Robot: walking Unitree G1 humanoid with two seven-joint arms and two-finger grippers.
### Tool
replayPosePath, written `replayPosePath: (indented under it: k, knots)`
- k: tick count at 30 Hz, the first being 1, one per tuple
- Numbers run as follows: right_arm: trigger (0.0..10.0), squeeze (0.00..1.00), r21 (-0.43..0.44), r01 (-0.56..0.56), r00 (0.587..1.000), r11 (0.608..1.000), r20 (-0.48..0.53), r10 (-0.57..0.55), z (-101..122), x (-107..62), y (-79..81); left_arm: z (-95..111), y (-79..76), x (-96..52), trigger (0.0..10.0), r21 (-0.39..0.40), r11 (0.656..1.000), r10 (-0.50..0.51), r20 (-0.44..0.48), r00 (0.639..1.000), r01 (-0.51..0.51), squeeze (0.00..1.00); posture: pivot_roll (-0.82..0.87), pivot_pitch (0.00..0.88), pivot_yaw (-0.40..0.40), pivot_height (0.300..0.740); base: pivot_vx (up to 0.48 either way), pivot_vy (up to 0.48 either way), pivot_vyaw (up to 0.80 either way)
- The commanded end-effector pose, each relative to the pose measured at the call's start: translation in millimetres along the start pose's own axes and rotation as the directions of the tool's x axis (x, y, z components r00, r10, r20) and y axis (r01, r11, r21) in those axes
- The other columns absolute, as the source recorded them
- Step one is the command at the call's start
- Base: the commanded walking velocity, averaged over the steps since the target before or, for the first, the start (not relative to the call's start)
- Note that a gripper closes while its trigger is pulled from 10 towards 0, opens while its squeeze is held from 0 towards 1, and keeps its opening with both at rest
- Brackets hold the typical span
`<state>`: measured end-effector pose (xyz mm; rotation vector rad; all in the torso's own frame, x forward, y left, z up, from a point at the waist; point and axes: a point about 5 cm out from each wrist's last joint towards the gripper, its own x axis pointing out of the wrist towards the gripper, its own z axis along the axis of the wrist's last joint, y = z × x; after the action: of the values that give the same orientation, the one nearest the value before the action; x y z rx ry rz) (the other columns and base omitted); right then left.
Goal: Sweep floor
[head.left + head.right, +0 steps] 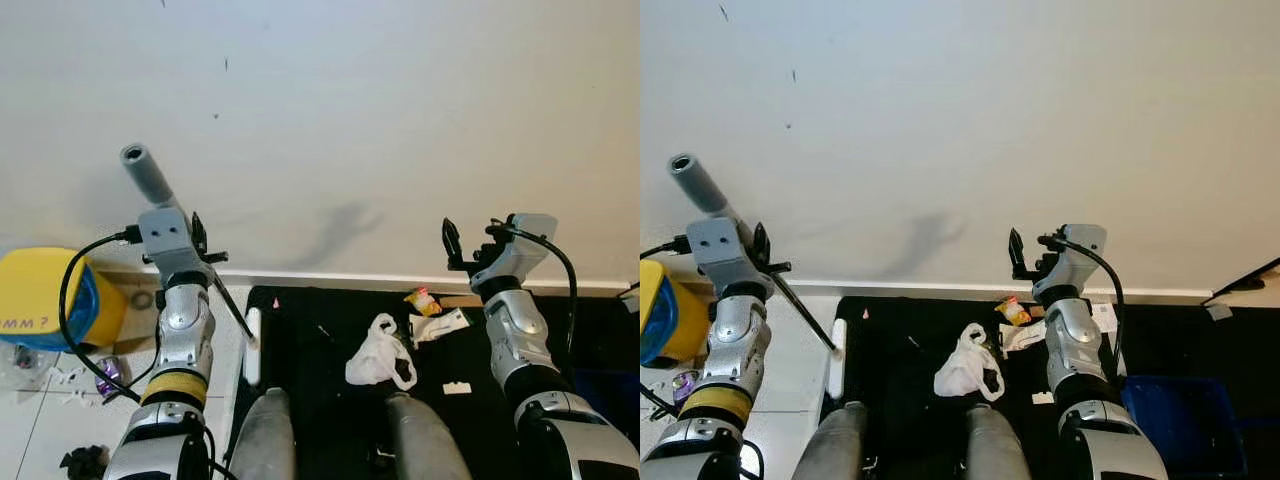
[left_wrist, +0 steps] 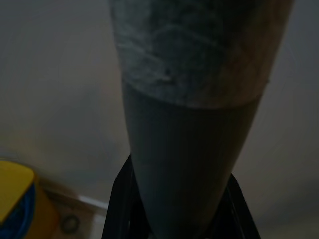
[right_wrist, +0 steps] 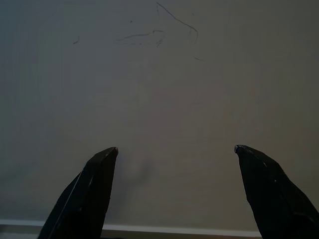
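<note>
Left hand clamping grey broom handle (raised), right hand spread before wall

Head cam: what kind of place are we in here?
Probably a room in a home, at the foot of a plain wall with a white baseboard. A black mat carries litter: a white plastic bag and wrappers. The left gripper holds a broom handle.

A grey broom handle, a yellow-and-blue container, a white bag on black mat.
</note>
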<state>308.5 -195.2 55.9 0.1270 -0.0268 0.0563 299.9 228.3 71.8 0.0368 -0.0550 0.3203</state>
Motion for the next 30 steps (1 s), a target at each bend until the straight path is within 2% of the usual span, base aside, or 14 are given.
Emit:
replayPosePath:
  k: [1,4,5,7,9,11,13,18,22,26,27,28,29,30]
  knots:
    - [10.0,0.0,-0.005,-0.011,1.0,1.0,0.017,0.011,1.4,-1.0,1.0,4.4,-2.9,1.2,10.0,0.008,1.0,-0.01,0.048,0.999,0.009,0.0,0.0,0.155,-0.058,0.731,0.0,0.0,0.0]
    - [10.0,0.0,-0.008,-0.02,0.999,1.0,0.034,0.02,3.8,-1.1,1.8,7.6,-2.9,3.5,10.0,0.014,1.0,-0.021,0.08,0.997,0.02,0.0,-0.01,0.2,-0.066,0.731,0.0,0.0,0.0]
    - [10.0,0.0,-0.012,-0.03,0.998,0.999,0.05,0.031,6.1,-2.0,2.3,10.5,-2.1,5.1,10.0,0.023,0.999,-0.027,0.104,0.994,0.025,0.0,-0.02,0.249,-0.07,0.731,0.0,0.0,0.0]
    - [10.0,0.0,-0.014,-0.034,0.998,0.999,0.056,0.034,7.2,-2.2,2.5,12.6,-1.8,6.4,10.0,0.021,0.999,-0.029,0.121,0.992,0.027,0.0,-0.02,0.249,-0.07,0.731,0.0,0.0,0.0]
    - [10.0,0.0,-0.022,-0.044,0.995,0.999,0.083,0.046,12.2,-3.6,2.0,18.2,-3.2,9.6,10.0,0.015,0.999,-0.035,0.156,0.987,0.033,0.0,-0.04,0.337,-0.081,0.731,0.0,0.0,0.0]
    - [10.0,0.0,-0.029,-0.049,0.992,0.998,0.112,0.052,18.0,-5.4,1.1,23.4,-5.0,11.6,10.0,0.006,0.999,-0.035,0.188,0.982,0.034,0.0,-0.05,0.382,-0.084,0.731,0.0,0.0,0.0]
    - [10.0,0.0,-0.03,-0.05,0.991,0.998,0.123,0.053,20.1,-5.9,0.9,25.2,-5.7,12.3,10.0,0.002,0.999,-0.032,0.201,0.979,0.032,0.0,-0.05,0.382,-0.084,0.731,0.0,0.0,0.0]
    - [10.0,0.0,-0.022,-0.068,0.972,0.997,0.225,0.071,47.3,0.9,6.9,42.3,-19.4,25.8,10.0,-0.007,0.998,-0.052,0.264,0.963,0.056,0.0,-0.1,0.485,-0.082,0.731,0.0,0.0,0.0]
    - [10.0,0.0,-0.027,-0.076,0.967,0.997,0.243,0.08,53.3,1.8,9.4,44.2,-27.1,29.0,10.0,-0.016,0.998,-0.053,0.259,0.964,0.059,0.0,-0.12,0.489,-0.081,0.731,0.0,0.0,0.0]
    - [10.0,0.0,-0.024,-0.079,0.965,0.997,0.25,0.082,57.5,-0.9,11.6,45.6,-58.0,30.2,10.0,-0.066,0.995,-0.06,0.23,0.971,0.077,0.0,-0.13,0.502,-0.087,0.731,0.0,0.0,0.0]
    - [10.0,0.0,-0.022,-0.071,0.967,0.997,0.243,0.074,55.8,-3.5,10.7,47.2,-73.3,28.8,10.0,-0.107,0.991,-0.058,0.216,0.975,0.083,0.0,-0.13,0.5,-0.091,0.731,0.0,0.0,0.0]
    - [10.0,0.0,-0.021,-0.066,0.969,0.998,0.239,0.069,54.7,-4.6,10.0,48.1,-80.2,28.2,10.0,-0.126,0.988,-0.058,0.209,0.976,0.085,0.0,-0.13,0.5,-0.091,0.731,0.0,0.0,0.0]
    - [10.0,0.0,-0.021,-0.066,0.969,0.998,0.239,0.069,54.7,-4.6,10.0,48.1,-80.2,28.2,10.0,-0.126,0.988,-0.058,0.209,0.976,0.085,0.0,-0.13,0.5,-0.091,0.731,0.0,0.0,0.0]
    - [10.0,0.0,-0.015,-0.054,0.971,0.998,0.234,0.056,53.8,-6.5,8.6,49.9,-91.6,26.8,10.0,-0.156,0.984,-0.052,0.197,0.979,0.084,0.0,-0.13,0.498,-0.092,0.731,0.0,0.0,0.0]
